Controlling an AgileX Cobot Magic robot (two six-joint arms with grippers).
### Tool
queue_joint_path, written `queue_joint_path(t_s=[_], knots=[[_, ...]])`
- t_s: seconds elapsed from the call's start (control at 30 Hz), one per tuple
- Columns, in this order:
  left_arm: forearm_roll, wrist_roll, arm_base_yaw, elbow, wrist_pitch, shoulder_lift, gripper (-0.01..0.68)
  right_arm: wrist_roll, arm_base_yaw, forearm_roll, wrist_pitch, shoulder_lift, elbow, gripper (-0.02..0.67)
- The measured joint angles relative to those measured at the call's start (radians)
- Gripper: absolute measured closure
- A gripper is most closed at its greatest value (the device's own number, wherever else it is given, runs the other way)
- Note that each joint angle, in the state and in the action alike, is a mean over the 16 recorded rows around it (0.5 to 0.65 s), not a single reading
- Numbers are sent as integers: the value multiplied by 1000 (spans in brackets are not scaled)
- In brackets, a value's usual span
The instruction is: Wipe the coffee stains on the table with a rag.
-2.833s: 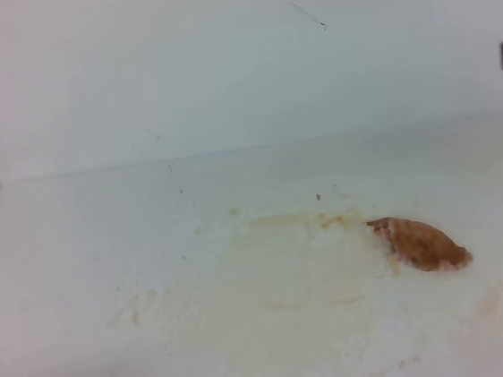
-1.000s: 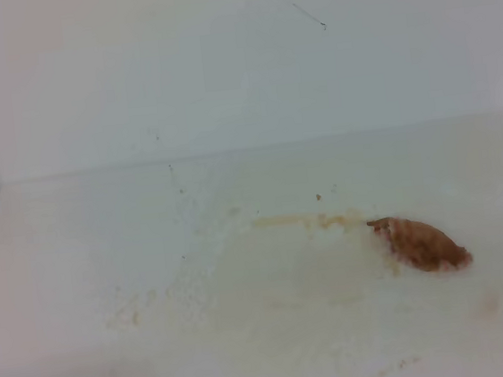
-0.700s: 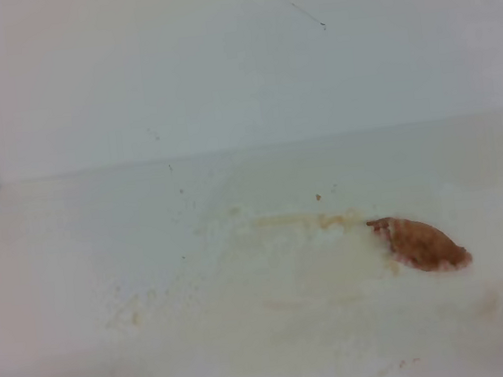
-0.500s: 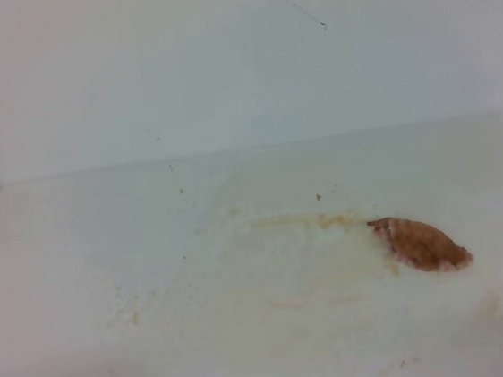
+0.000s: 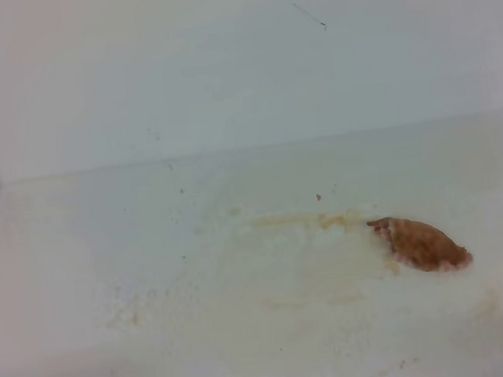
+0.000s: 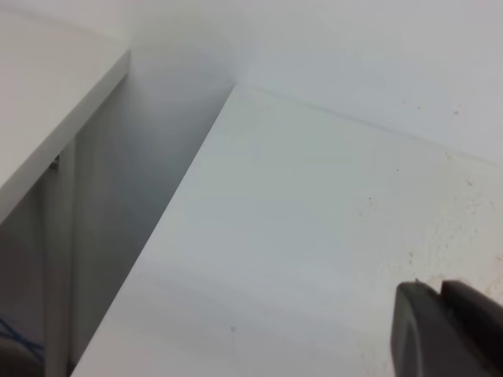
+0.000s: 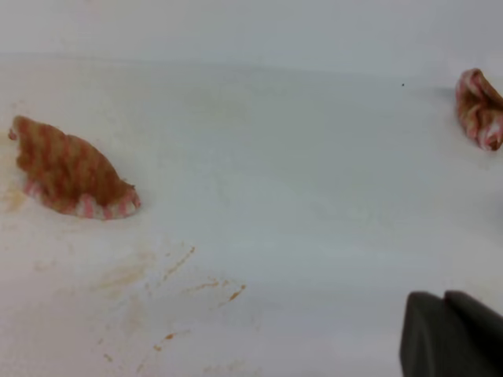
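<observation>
Lying in a lumpy heap on the table (image 5: 78,252), the rag (image 5: 419,243) rests alone with nothing gripping it, its pink-striped edge touching the surface, and faint tan coffee stains (image 5: 300,221) smear the surface just beside it on the side away from a second, similarly striped cloth (image 7: 479,106) that sits well apart from it in the right wrist view. The right gripper (image 7: 445,297) hangs clenched and empty well apart from the rag, while the left gripper (image 6: 442,284) shows its dark fingertips pressed together, far from the rag over bare table near the wall (image 5: 221,66).

high front view, wrist views low, rag (image 5: 421,243) shared
</observation>
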Motion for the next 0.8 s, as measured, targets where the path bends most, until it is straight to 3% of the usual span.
queue_joint_path(t_s=[0.8], knots=[[0,0,0,0,1,0,673,0,0,0,15,0,0,651]])
